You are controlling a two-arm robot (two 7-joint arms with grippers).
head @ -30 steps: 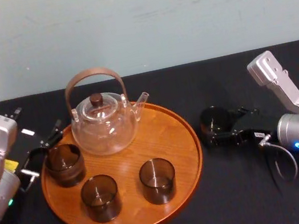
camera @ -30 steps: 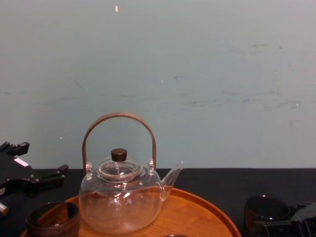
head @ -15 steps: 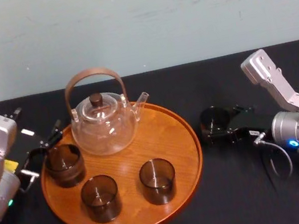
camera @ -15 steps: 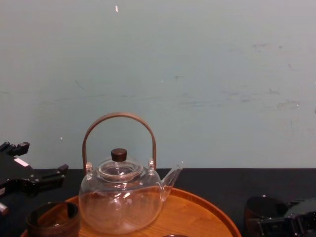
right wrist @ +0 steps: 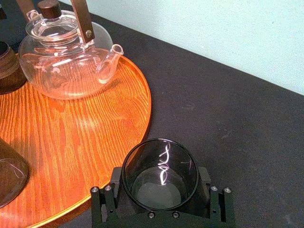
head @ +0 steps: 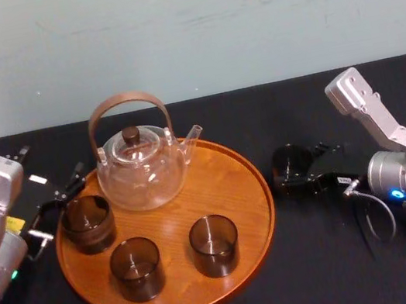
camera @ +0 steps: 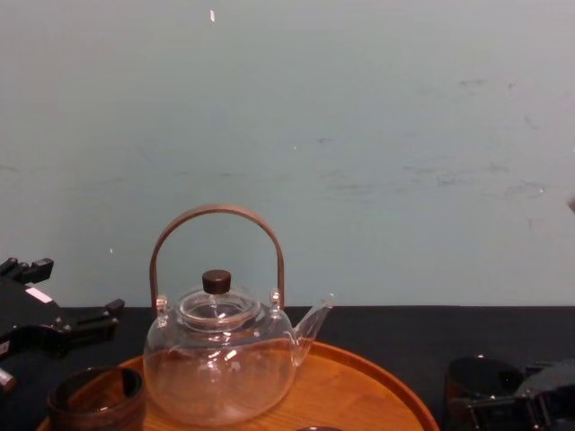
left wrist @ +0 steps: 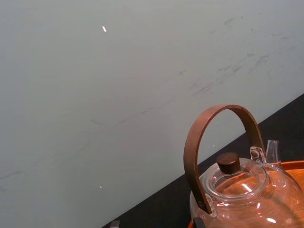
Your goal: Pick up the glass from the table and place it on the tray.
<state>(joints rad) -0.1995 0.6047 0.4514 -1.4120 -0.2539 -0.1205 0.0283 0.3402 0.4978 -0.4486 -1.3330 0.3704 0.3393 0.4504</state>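
Note:
A dark smoked glass (head: 291, 165) stands on the black table just right of the tray (head: 229, 187). My right gripper (head: 297, 176) is open, with one finger on each side of the glass; the right wrist view has the glass (right wrist: 160, 173) upright between the fingers (right wrist: 105, 202). From the chest, the glass (camera: 479, 381) and the right gripper (camera: 526, 404) sit at the lower right. The round orange-brown wooden tray (right wrist: 71, 142) lies left of the glass. My left gripper (head: 58, 203) rests open at the tray's left edge, holding nothing.
On the tray stand a clear glass teapot (head: 141, 171) with a brown arched handle and three dark glasses (head: 87, 223) (head: 136, 268) (head: 215, 244). Bare wood lies on the tray's right side. A pale wall rises behind the table.
My right arm has slid a little left, bringing its fingers farther along both sides of the glass. The glass, the tray and the left arm have not moved.

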